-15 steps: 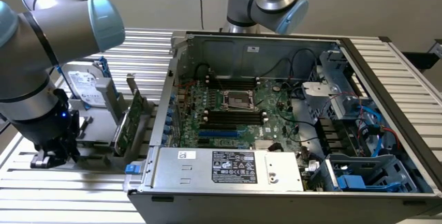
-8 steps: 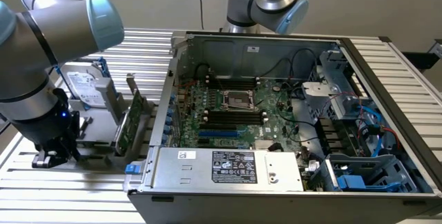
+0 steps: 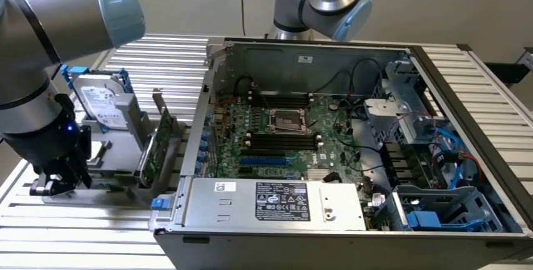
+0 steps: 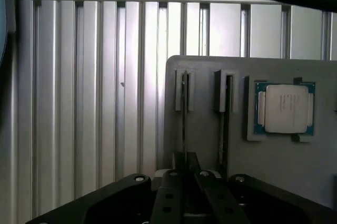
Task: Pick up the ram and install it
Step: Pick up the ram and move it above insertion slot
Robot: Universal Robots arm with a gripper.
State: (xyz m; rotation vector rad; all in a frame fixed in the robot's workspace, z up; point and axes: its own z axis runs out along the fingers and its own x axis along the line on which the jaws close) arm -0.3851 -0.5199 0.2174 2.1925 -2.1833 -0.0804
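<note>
Item: ram (image 4: 183,124); thin stick seen edge-on as a dark line, standing upright in a narrow slot of the grey holder (image 4: 205,145); the holder lies on the slatted table (image 4: 79,103), at the exterior view's left, outside the case (image 3: 466,89). Tool: gripper (image 4: 186,167); fingers drawn together on the stick's upper edge, clenched about it as far as the wrist view tells; the stick appears to be just lifting from its slot. Handling, by judgement: light; stiff along its length but thin, likely to crack or flex if twisted; chips and contact edge fragile; smooth faces may slip under a weak pinch; best taken across the flat faces near the middle of the top edge, kept square to the slot, contacts untouched. Wrist view supplies: the grip at close range; a second slot just beside the first; cpu (image 4: 284,109) lying flat in its own recess of the same holder, apart from the fingers. Exterior view supplies: the arm bent low over the holder; drive (image 3: 104,101) and card (image 3: 158,151) standing between holder and case; board (image 3: 333,130) inside the open case, with black slots (image 3: 283,140) beside the socket, well apart from the gripper.
</note>
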